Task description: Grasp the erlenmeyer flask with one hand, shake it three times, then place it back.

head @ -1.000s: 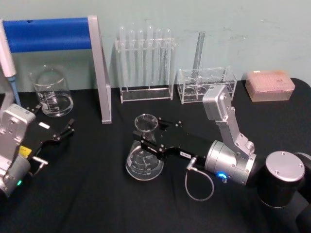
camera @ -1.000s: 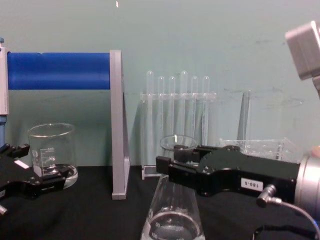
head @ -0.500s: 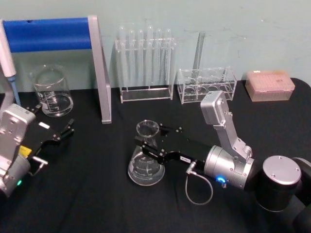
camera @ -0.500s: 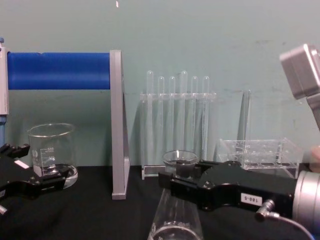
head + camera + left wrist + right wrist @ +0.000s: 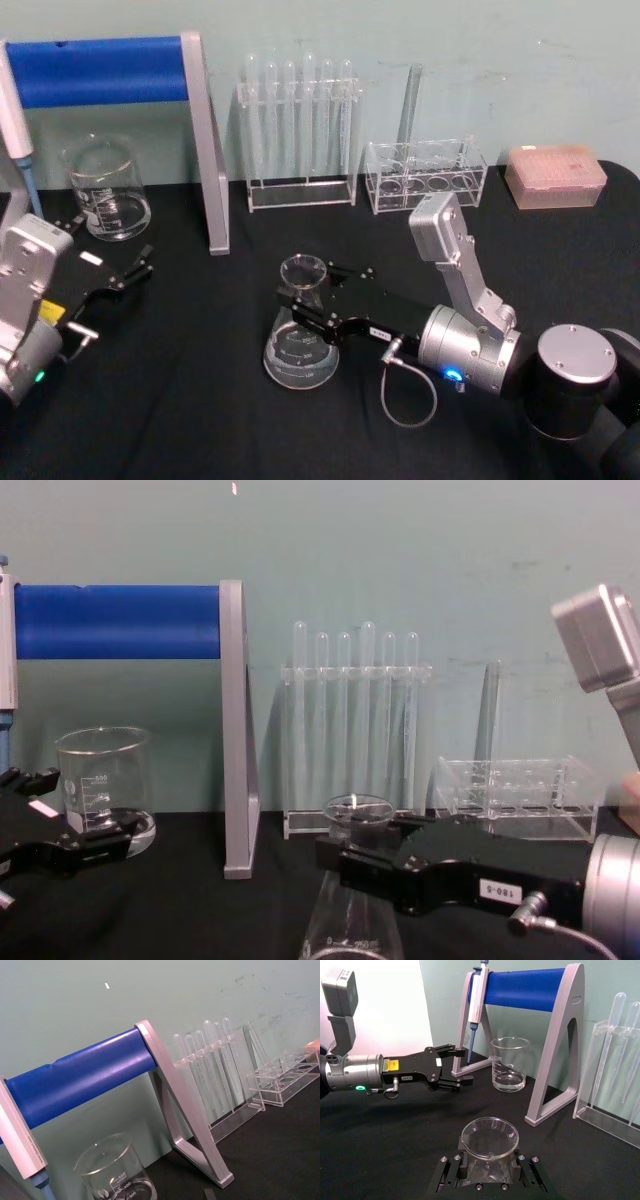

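Observation:
The erlenmeyer flask [image 5: 299,340] is clear glass with white marks and stands upright at the middle of the black table. I cannot tell whether its wide base touches the cloth. My right gripper [image 5: 304,298], the bulky black hand, is shut on the flask's neck just under the flared rim [image 5: 489,1138]. In the chest view the gripper [image 5: 352,858] clasps the flask [image 5: 352,925] from the right. My left gripper [image 5: 128,272] rests open and idle at the left, near the beaker; it is also in the right wrist view [image 5: 454,1067].
A glass beaker [image 5: 105,192] stands at the back left beside a blue-barred pipette stand [image 5: 100,70] holding a pipette [image 5: 16,115]. A test tube rack [image 5: 298,130], a low clear rack [image 5: 425,175] and a pink box [image 5: 555,176] line the back.
My right gripper has come down and slightly toward me with the flask in it; the rim now sits lower in the chest view. The left arm has not moved.

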